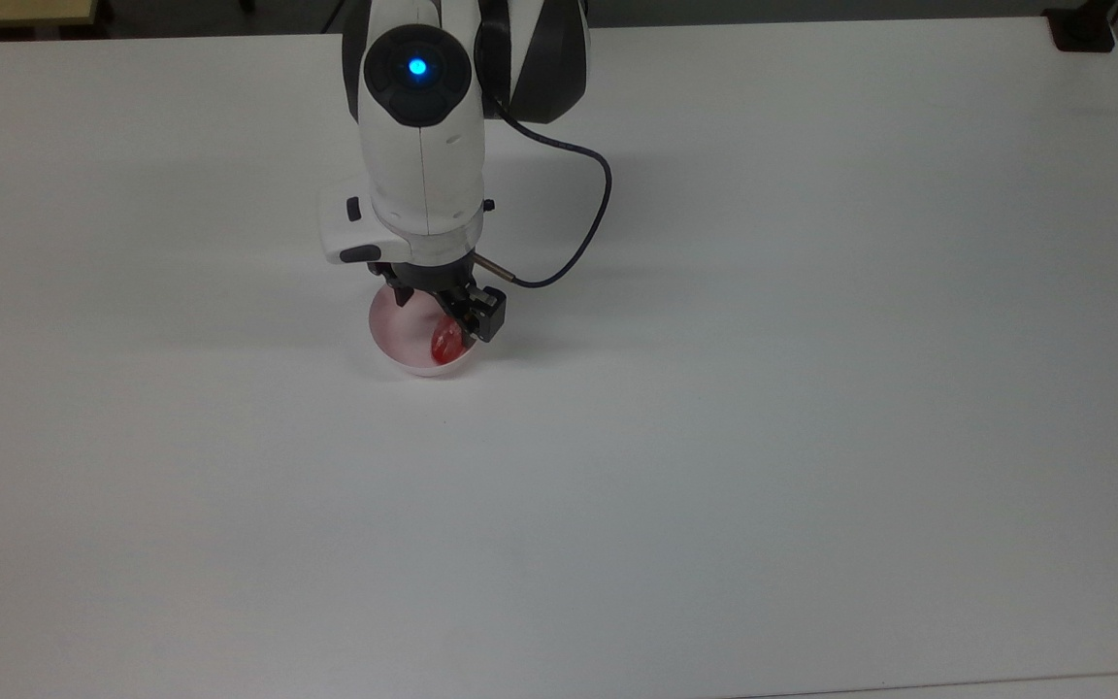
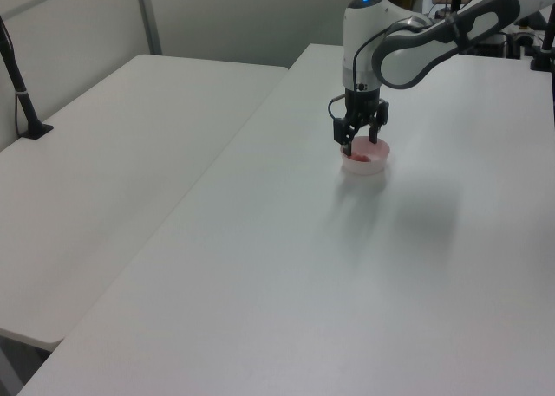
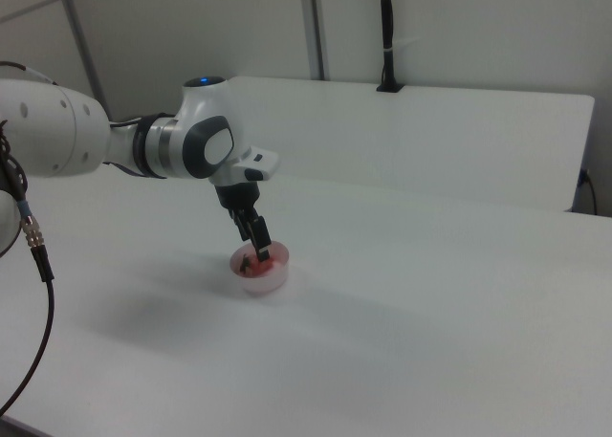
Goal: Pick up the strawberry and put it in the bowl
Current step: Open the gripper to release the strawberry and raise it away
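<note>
Claw [image 2: 360, 137] hung just above the bowl [image 2: 365, 161] with its fingers spread apart and empty; the strawberry [image 1: 444, 344] lay inside the bowl, on the white table [image 1: 811, 388].

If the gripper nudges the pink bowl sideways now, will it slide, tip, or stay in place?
The bowl looks low and wide, so it would probably slide rather than tip. It seems small and thin-walled, likely light, and the white table looks smooth, so even a slight nudge may move it. The strawberry lying inside adds little weight.
</note>
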